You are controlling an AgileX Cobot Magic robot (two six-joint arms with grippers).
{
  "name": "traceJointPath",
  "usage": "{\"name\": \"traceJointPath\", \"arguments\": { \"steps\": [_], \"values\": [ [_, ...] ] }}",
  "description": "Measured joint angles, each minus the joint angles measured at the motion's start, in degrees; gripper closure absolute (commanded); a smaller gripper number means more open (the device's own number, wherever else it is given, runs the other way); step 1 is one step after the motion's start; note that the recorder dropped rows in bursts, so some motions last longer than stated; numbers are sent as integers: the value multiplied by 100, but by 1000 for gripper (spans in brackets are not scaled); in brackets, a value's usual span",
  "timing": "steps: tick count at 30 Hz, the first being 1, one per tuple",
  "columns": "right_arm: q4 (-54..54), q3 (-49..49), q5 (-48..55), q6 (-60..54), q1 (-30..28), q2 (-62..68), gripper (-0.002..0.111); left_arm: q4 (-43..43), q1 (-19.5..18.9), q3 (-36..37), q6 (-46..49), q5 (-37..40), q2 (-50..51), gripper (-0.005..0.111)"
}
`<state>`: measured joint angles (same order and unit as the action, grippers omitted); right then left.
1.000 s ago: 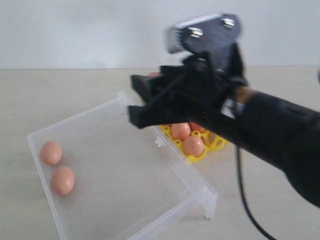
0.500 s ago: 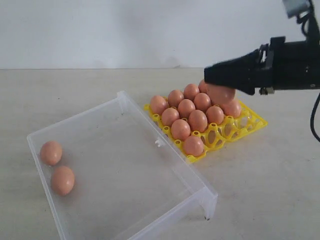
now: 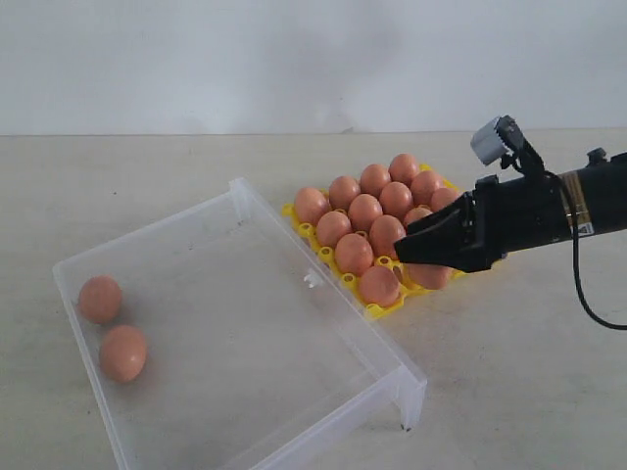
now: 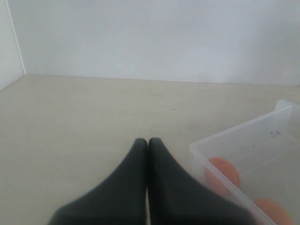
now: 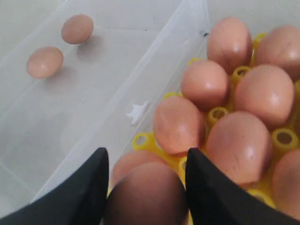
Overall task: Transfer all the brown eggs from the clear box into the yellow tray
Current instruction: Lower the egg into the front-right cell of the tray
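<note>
Now the right hand (image 3: pixel 409 247) has come down from high over the far right of the yellow tray (image 3: pixel 372 311) to its near-right corner. Its fingers are closed round the held egg (image 3: pixel 429 276), which a moment ago hung well above the seated eggs (image 3: pixel 364 211). The egg looks to be at or just over a cup in the near row; whether it is seated cannot be told. By my judgement this delivery is nearly finished and needs only a release.

Two brown eggs (image 3: pixel 100 299) lie unmoved at the left end of the clear box (image 3: pixel 392 367), so the task is close to done but not done.

Room is tight on the left of the held egg, where a seated egg sits just beside it. The box's right wall runs just beside the tray's left edge. To the right and near side the desk (image 3: pixel 519 392) is bare, giving a free way out for the arm. The left hand (image 4: pixel 148 143) is pressed shut, over the desk near the box's left end.
</note>
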<state>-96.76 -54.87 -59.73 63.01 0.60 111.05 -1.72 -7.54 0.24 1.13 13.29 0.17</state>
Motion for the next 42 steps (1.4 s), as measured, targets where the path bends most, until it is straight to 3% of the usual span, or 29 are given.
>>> {"name": "traceJointPath", "arguments": {
  "steps": [6,19,31,42],
  "values": [
    [624,-4,270,-1188,130,150,109,0,0,0,0,0,0,111],
    [1579,-26,564,-1500,141,185,109,0,0,0,0,0,0,111],
    [1593,-26,911,-1510,272,185,108,0,0,0,0,0,0,111],
    [1593,-26,987,-1309,398,185,84,0,0,0,0,0,0,111]
  ]
}}
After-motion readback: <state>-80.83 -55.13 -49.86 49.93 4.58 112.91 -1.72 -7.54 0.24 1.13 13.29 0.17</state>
